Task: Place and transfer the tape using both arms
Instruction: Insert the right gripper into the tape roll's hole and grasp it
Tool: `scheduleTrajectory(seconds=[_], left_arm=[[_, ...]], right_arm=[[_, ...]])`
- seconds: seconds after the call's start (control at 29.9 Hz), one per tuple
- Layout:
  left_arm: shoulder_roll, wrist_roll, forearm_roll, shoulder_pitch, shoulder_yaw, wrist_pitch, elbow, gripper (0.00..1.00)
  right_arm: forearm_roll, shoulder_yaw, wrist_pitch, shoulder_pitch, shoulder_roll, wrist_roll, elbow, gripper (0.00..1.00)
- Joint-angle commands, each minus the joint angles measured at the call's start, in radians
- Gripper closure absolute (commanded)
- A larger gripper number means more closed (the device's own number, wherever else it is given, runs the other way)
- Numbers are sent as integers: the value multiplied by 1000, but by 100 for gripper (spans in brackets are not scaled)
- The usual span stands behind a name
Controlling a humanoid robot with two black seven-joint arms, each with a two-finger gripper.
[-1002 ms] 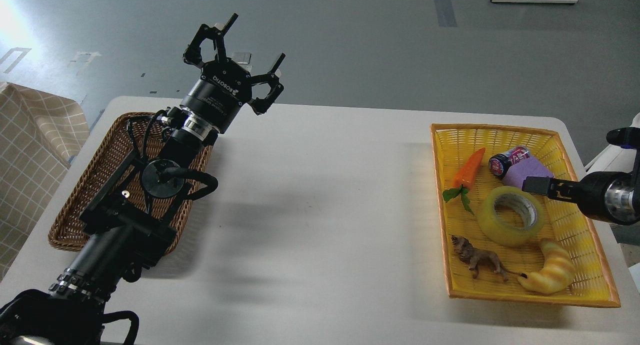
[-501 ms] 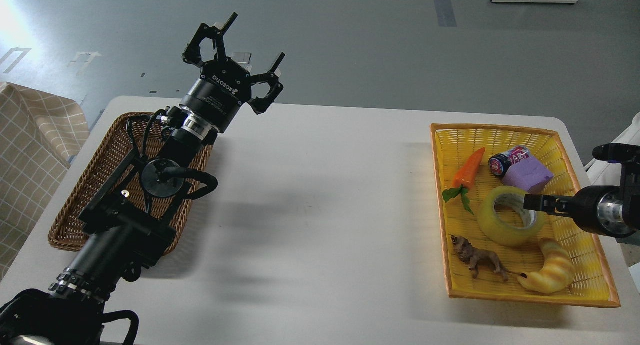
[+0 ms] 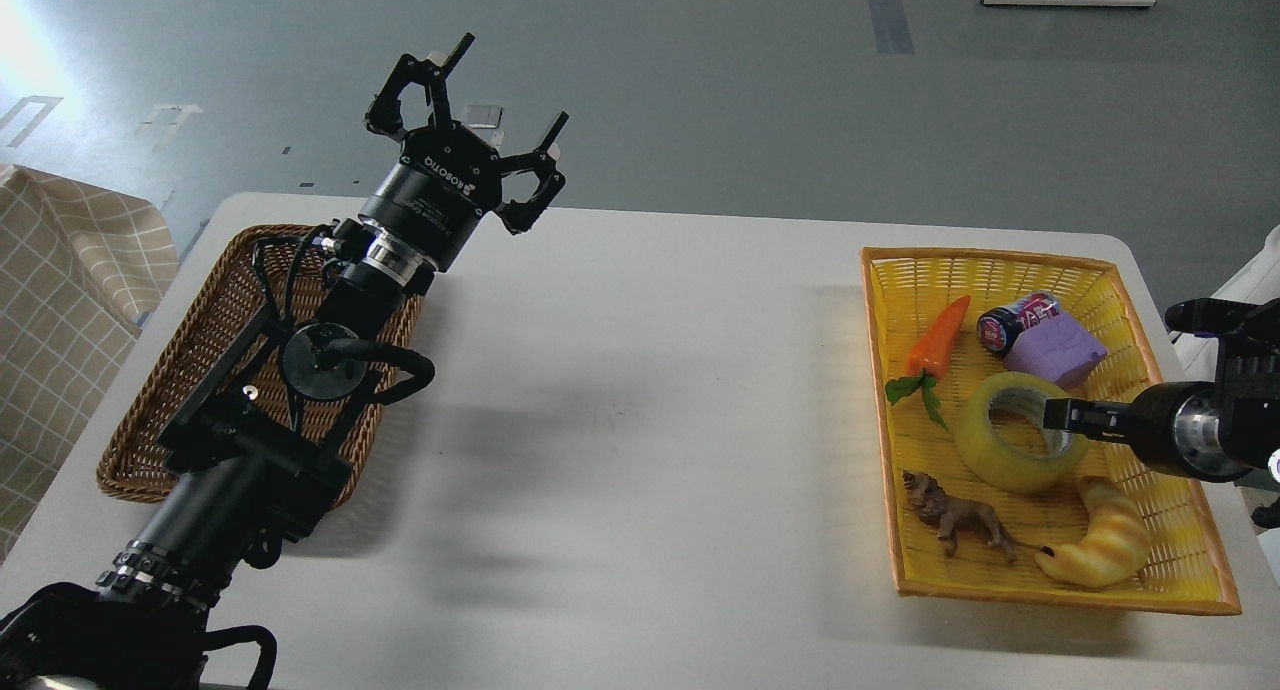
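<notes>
Jaws spread on "ROBOTIQ"-marked left gripper (image 3: 465, 135); right gripper (image 3: 1062, 414) at tape (image 3: 1020, 432).

A white rounded counter (image 3: 640, 390) stands on a grey glossy floor (image 3: 700, 90); a beige checked cloth (image 3: 60, 300) hangs left.
</notes>
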Motion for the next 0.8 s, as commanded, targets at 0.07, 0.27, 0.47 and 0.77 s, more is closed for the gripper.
scheduleTrajectory(seconds=[0.07, 0.27, 0.47, 0.77], left_arm=[[1, 0, 3, 1, 0, 0, 0, 2], [3, 0, 0, 2, 0, 0, 0, 2], [3, 0, 3, 2, 0, 0, 0, 2], [4, 0, 0, 2, -2, 0, 0, 2]], right_arm=[[2, -12, 0, 3, 22, 0, -8, 44], [5, -28, 0, 3, 21, -2, -12, 54], [8, -29, 0, 5, 22, -2, -33, 69], [11, -28, 0, 6, 26, 0, -41, 93]])
